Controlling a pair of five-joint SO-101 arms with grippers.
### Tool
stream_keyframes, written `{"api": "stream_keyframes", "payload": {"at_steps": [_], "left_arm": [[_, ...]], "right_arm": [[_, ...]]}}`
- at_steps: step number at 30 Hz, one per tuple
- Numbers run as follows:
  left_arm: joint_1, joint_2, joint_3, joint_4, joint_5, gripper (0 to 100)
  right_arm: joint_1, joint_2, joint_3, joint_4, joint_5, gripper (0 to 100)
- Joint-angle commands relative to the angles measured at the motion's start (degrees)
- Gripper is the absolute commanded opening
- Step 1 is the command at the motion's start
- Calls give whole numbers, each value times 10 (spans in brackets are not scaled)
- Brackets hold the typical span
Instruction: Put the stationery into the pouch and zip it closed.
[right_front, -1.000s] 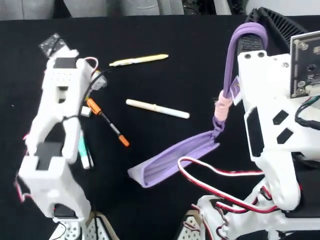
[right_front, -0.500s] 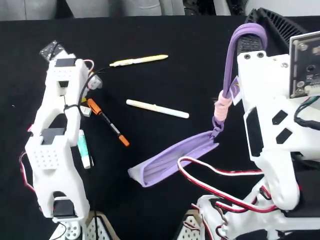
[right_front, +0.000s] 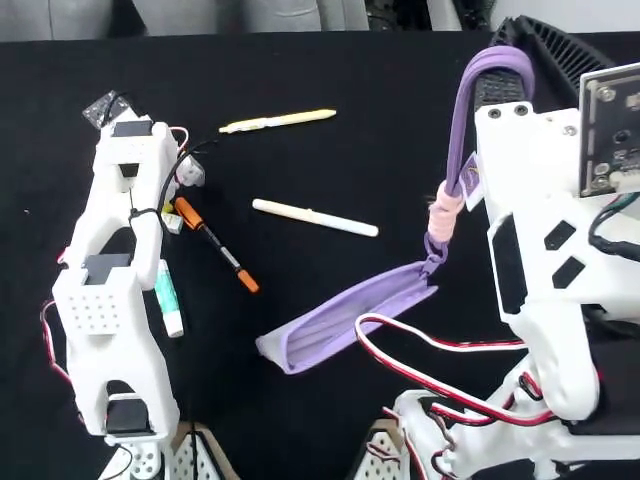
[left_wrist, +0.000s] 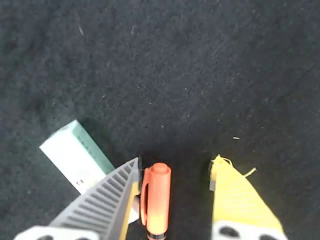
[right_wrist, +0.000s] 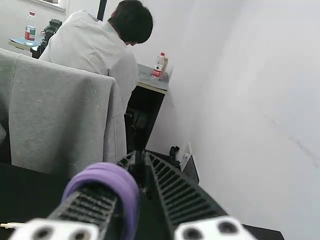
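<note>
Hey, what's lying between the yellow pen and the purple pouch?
The high view shows a white pen between the yellow pen and the purple pouch, touching neither.

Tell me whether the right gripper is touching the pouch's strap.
Touching. The right wrist view shows the purple strap wrapped over one finger of the right gripper.

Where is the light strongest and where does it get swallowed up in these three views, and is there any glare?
High view: the black table soaks up light, the white arms stand out bright, the pens show no visible shadow. Left wrist view: soft, even light, no glare on the orange pen. Right wrist view: the white wall is brightest, behind the purple pouch strap.
</note>
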Motion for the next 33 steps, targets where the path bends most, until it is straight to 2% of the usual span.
{"api": "stream_keyframes", "payload": {"at_steps": [1,13,18,21,24,33], "left_arm": [[18,-8,-25,41,4,231],[43,37,-30,30,2,220],[44,40,-31,26,-8,78],[46,46,-28,11,-63,27],[44,47,-25,2,-88,30],[40,-7,-83,29,-89,29]], "right_arm": [[-4,-7,2,-5,-2,11],[-4,-7,2,-5,-2,11],[-3,-7,2,-5,-2,11],[-3,-7,2,-5,-2,11],[-3,-7,2,-5,-2,11],[-3,-7,2,-5,-2,11]]}}
